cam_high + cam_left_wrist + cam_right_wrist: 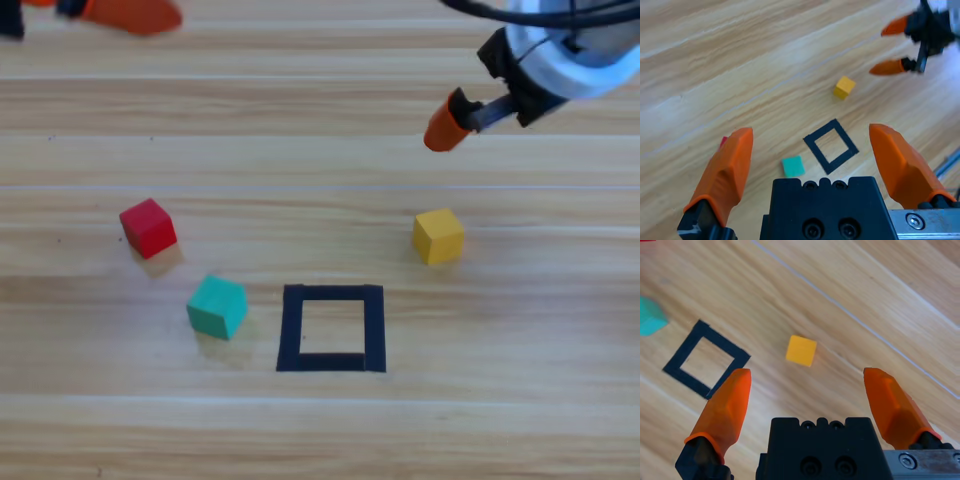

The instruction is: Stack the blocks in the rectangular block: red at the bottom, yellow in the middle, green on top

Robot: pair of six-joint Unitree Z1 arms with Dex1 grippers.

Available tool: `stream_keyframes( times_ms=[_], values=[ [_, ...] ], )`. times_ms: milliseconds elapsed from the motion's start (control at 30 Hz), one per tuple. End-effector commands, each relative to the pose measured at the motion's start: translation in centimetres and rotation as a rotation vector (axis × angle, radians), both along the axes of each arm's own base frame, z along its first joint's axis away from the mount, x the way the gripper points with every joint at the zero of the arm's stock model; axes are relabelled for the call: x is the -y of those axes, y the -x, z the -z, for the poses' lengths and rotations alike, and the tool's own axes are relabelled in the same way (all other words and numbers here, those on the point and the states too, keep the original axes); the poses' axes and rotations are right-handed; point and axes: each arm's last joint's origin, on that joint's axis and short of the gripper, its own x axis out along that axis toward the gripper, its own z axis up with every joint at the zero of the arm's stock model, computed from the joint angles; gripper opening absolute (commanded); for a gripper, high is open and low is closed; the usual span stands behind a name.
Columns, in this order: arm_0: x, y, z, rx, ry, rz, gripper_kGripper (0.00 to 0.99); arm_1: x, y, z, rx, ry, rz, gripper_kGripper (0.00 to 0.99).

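So going across the table: the left gripper is parked way up at about 11 o'clock in the overhead shot, barely poking in at the top edge, and its wrist cam shows the jaws spread wide with nothing in them. The red cube sits out at 9 o'clock, well apart from everything. The green cube is just below and right of it, near the tape square's left side but not touching. The black tape square is at roughly 6 o'clock, hollow, no block inside. The yellow cube is up at the square's 1 o'clock, clear of the tape. The right gripper hangs over the table at 1 o'clock above the yellow cube, jaws wide apart, holding nothing.
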Motion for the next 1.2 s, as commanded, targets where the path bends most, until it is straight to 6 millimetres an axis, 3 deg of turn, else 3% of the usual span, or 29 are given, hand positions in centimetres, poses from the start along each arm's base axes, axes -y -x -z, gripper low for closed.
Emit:
stream_keyframes(
  times_ms=[33,133,333,500,633,767,933,1100,1133,1200],
  values=[
    [0.7,-6.7,2.6,-0.252,-0.005,-0.312,0.990,-3.4,-3.0,6.7,-0.049,0.144,0.033,0.989],
    [0.3,-8.6,4.4,-0.337,0.032,-0.476,0.990,-4.1,-3.9,8.3,-0.071,0.171,0.043,0.986],
    [-0.1,-12.5,7.4,-0.510,0.062,-0.781,0.990,-4.7,-4.5,9.2,-0.112,0.205,0.054,0.982],
    [2.4,-17.7,9.9,-0.654,-0.041,-0.988,0.990,-5.0,-4.9,10.9,-0.139,0.227,0.049,0.980],
    [4.7,-21.5,12.7,-0.746,-0.121,-1.064,0.973,-5.7,-5.6,13.7,-0.186,0.262,0.050,0.973],
    [5.3,-22.3,14.5,-0.803,-0.121,-1.092,0.973,-6.3,-6.2,15.6,-0.220,0.294,0.051,0.948],
    [4.9,-22.8,15.8,-0.867,-0.105,-1.117,0.977,-5.7,-6.6,16.0,-0.264,0.297,0.072,0.902],
    [4.2,-23.2,16.0,-0.906,-0.079,-1.128,0.979,-5.5,-6.6,16.9,-0.350,0.272,0.052,0.758],
    [4.0,-23.3,16.1,-0.917,-0.071,-1.135,0.977,-5.4,-6.8,17.2,-0.375,0.265,0.050,0.678],
    [3.5,-23.4,16.4,-0.942,-0.065,-1.146,0.977,-5.1,-7.2,17.8,-0.431,0.238,0.047,0.408]
  ],
)
